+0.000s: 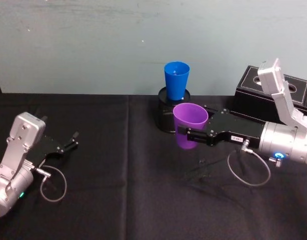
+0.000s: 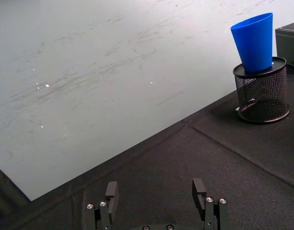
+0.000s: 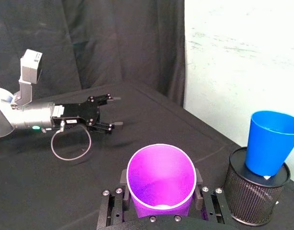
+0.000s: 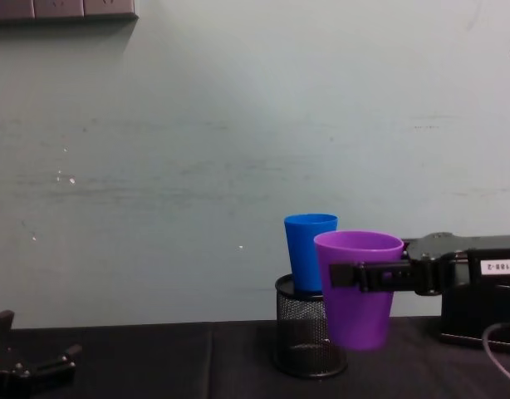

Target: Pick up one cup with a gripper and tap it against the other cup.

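The right gripper (image 1: 189,135) is clamping the purple cup (image 1: 189,117) between its two fingers, one finger (image 4: 363,275) pressing on each side of the wall below the rim. The cup is sitting upright in the grip, mouth up, and is hanging clear of the black cloth (image 1: 118,180) under it. From the right wrist, the purple cup (image 3: 161,177) is lying right between the fingertips of the gripper (image 3: 161,186), and its inside is showing bare purple down to the bottom. Beyond the fingertips and off to one side, a black mesh holder (image 1: 166,119) is standing on the cloth, and the blue cup (image 1: 176,80) is sitting on its flat, closed top, base down and mouth up, all of it rising above the holder's rim. The blue cup (image 3: 271,143) and the holder (image 3: 252,196) are lying near the held cup but apart from it, with a gap showing between them. A black box (image 1: 248,95) is resting just behind the right gripper's arm. The left gripper (image 1: 73,141) is lying low over the cloth, well apart from both cups, its fingers spread wide (image 2: 156,189) and gripping nothing.
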You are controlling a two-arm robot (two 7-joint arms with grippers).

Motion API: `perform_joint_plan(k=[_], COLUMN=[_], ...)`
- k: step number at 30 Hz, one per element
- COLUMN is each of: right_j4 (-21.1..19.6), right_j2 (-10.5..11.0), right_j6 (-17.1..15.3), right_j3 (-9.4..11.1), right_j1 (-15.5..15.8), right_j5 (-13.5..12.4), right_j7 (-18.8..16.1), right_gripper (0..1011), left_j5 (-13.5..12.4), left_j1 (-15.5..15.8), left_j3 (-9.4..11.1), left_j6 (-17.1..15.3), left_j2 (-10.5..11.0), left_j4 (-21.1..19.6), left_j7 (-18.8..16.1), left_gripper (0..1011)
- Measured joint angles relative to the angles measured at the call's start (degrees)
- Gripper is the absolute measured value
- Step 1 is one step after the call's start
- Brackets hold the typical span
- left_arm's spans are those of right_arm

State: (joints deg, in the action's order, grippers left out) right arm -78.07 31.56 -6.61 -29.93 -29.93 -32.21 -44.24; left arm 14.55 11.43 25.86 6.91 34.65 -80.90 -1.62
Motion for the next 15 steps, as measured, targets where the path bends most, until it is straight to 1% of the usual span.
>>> perform_joint_plan(k=[8,15], right_j4=[0.0,-0.01], right_j2=[0.3,0.3], right_j6=[-0.82,-0.84], right_j3=[-1.07,-1.02], right_j1=[-1.58,-1.52], right_j5=[-0.89,-0.89], right_j7=[0.04,0.06], right_gripper=[732,732], left_j5=[0.0,0.0], left_j1=[0.0,0.0], left_j3=[0.0,0.0], left_j6=[0.0,0.0], left_j2=[0.0,0.0], left_j4=[0.0,0.0], left_j7=[0.0,0.0], left_gripper=[1011,1011])
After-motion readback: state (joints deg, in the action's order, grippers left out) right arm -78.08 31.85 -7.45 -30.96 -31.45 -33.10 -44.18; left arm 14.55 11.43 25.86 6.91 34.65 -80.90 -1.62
